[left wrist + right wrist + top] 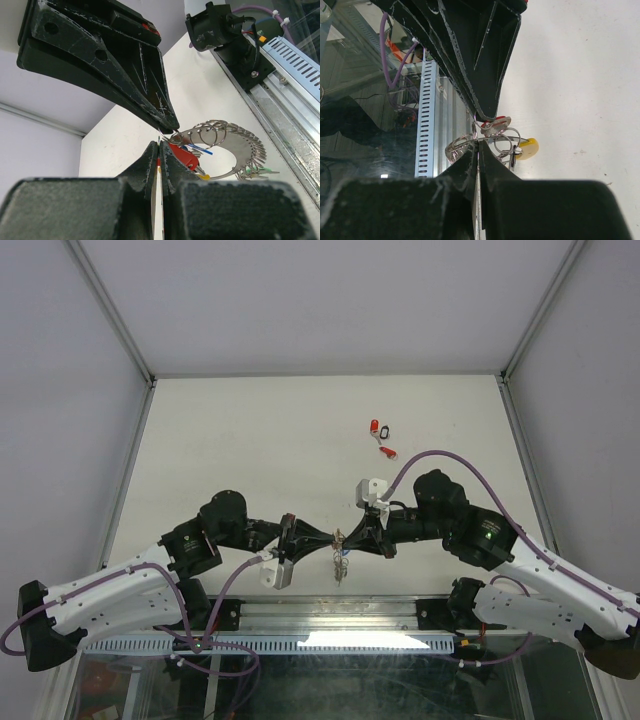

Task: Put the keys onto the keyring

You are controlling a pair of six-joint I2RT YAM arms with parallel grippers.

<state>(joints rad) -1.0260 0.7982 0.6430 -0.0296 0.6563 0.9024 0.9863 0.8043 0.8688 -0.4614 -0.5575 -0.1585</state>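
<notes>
On my left wrist feed the left gripper (166, 136) is clenched: its 2 fingertips nip a thin wire loop at the end of the keyring (247, 142). The silvery chain arc sweeps away from the tips. A red tag (184, 156) sits right against the lower finger, and a green tag (265, 171) hangs at the far end of the chain.

The right gripper (482, 129) faces it from the other side. Its jaws are drawn to a narrow slit on the same bunch of small wire rings, with the yellow piece (527, 147) just beyond the tips (I cannot tell whether a single key or the ring's own wire sits in that pinch).

From the top camera, both arms meet nose to nose near the front edge of the table (250, 440), the keyring between them. 2 loose keys (380, 427) lie well apart from them, farther back on the right.
</notes>
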